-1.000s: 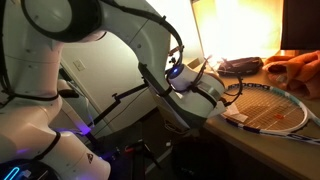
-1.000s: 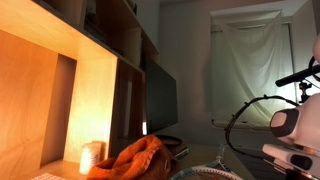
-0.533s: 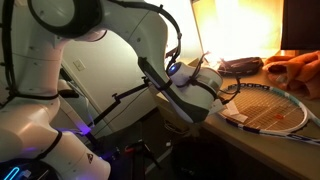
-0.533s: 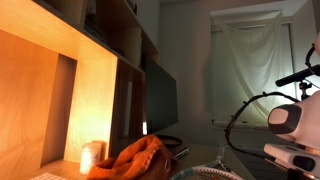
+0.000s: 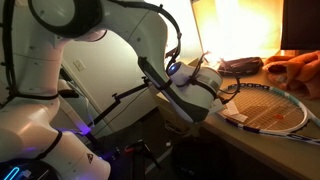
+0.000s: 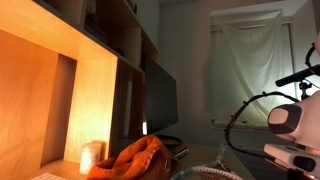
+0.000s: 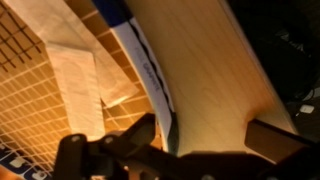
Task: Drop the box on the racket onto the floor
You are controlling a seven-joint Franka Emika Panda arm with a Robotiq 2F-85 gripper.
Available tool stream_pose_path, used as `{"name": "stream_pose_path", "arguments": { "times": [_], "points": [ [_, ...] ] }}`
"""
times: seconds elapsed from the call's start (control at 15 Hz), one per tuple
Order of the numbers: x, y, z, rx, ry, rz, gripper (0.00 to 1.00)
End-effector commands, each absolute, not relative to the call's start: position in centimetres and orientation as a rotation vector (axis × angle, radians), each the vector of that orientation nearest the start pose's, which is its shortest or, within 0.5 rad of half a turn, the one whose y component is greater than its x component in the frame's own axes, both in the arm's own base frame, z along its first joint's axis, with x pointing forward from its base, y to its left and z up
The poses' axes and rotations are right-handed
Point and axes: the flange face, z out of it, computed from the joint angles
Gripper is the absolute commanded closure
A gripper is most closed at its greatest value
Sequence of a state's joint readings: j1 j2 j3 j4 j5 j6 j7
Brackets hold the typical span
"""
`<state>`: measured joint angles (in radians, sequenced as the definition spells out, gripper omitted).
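Note:
The racket (image 5: pixel 268 107) lies on a wooden desk, its head near the desk's front edge. In the wrist view its white-and-blue frame (image 7: pixel 146 66) runs diagonally, with the string grid (image 7: pixel 25 100) to the left. A pale box (image 7: pixel 78 85) lies on those strings, just inside the frame. My gripper (image 7: pixel 205 140) is open, low over the desk astride the frame. One finger (image 7: pixel 138 133) is close to the rim, which lies with some bare wood between the jaws. An exterior view shows my gripper (image 5: pixel 207 90) beside the racket head. The dark floor (image 5: pixel 160 160) lies below the desk edge.
An orange cloth (image 5: pixel 296 68) and a dark bundle (image 5: pixel 240 66) lie behind the racket on the desk (image 5: pixel 270 150). In an exterior view, a lit wooden shelf (image 6: pixel 90 90) stands by the orange cloth (image 6: pixel 140 158). The robot base (image 5: pixel 40 150) fills the left.
A second ago the gripper was in about the same place. It has held still over the last half second. The jaws stayed open.

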<state>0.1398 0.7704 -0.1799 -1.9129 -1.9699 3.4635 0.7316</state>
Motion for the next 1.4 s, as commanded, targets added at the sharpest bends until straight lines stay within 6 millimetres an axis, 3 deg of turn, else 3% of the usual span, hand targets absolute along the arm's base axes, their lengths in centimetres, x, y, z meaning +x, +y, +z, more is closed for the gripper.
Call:
{"name": "stream_pose_path", "arguments": {
  "times": [0.0,0.4,0.53,0.8,1.33],
  "points": [
    [51.6,9.7,12.3,-2.482,-1.997,-0.629,0.0],
    [52.8,13.3,19.9,-2.491,-2.106,-0.856,0.0],
    [52.5,14.0,21.1,-2.483,-2.128,-0.889,0.0],
    [52.5,13.1,21.0,-2.505,-2.068,-0.892,0.0],
    [52.6,7.0,17.2,-2.643,-1.898,-0.764,0.0]
  ]
}}
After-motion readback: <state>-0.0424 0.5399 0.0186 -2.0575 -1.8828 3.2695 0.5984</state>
